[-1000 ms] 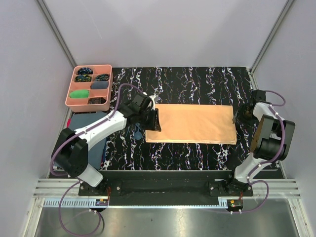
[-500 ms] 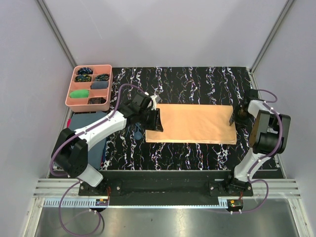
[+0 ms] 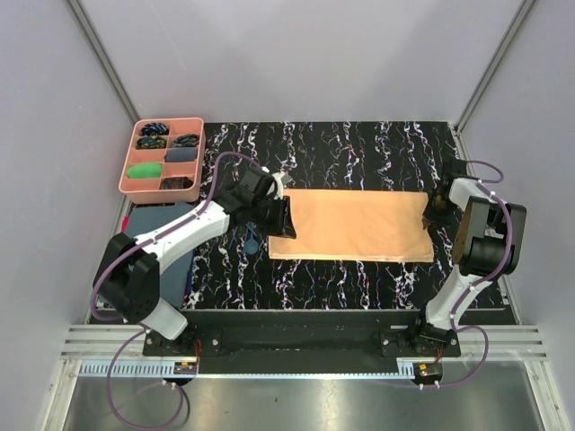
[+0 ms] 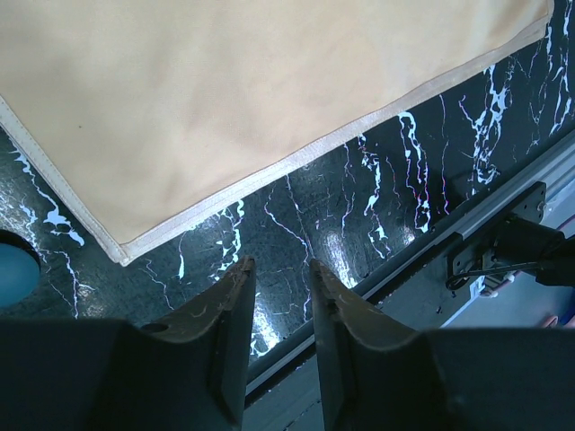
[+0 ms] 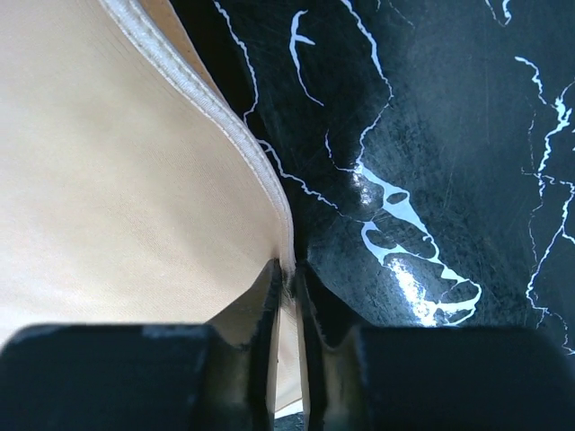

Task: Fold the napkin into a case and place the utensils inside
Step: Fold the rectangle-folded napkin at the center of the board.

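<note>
The napkin lies on the black marbled mat as a flat, peach-orange folded rectangle. My right gripper is at its right edge. In the right wrist view the gripper is shut on the napkin's stitched hem, which is pinched between the fingertips. My left gripper hovers at the napkin's left end. Its jaws are open with only the mat between them, just off the near corner of the napkin. A dark blue utensil lies beside the left gripper, partly hidden by the arm.
A pink compartment tray holding small coloured bundles stands at the back left. A dark blue-grey cloth lies under the left arm at the mat's left edge. The mat's front edge meets a metal rail.
My right gripper has moved in to the napkin's right edge and shut on its hem, which now looks slightly shifted. The left gripper has barely moved.
</note>
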Available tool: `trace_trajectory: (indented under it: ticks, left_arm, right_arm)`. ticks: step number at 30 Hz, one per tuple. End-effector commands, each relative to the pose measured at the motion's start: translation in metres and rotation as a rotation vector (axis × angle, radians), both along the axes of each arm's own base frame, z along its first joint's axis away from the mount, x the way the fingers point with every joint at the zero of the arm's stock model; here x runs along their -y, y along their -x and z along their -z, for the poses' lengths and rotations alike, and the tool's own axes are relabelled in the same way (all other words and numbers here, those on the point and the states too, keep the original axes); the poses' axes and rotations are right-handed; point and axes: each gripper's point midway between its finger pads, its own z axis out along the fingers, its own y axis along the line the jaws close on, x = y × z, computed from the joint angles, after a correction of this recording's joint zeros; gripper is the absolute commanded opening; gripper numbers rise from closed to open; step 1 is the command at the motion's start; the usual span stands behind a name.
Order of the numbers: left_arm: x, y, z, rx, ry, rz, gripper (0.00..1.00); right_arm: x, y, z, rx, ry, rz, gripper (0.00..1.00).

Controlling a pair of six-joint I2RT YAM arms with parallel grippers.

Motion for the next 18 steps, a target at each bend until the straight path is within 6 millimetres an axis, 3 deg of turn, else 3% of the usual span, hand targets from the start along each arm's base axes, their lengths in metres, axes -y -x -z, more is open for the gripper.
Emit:
trace_trajectory:
  ticks: [1,7,11,15,18]
  left_arm:
    - [0.005,-0.007,-0.020,0.053,0.053,-0.003,0.34]
    - [0.005,-0.008,-0.011,0.034,0.035,-0.015,0.34]
    - [0.004,-0.011,-0.007,0.017,0.031,-0.026,0.34]
    - [-0.002,-0.018,-0.008,0.022,0.032,-0.053,0.34]
    - [-0.006,-0.025,-0.010,0.021,0.034,-0.081,0.34]
  right_arm:
    - [0.002,0.011,0.020,-0.051,0.025,0.005,0.12]
    - [0.016,0.010,0.003,-0.024,0.105,0.034,0.00]
    - [0.030,0.016,-0.027,0.013,0.195,0.102,0.00]
    - [0.023,0.014,-0.058,0.089,0.192,0.118,0.00]
    - [0.005,0.012,-0.076,0.140,0.157,0.096,0.00]
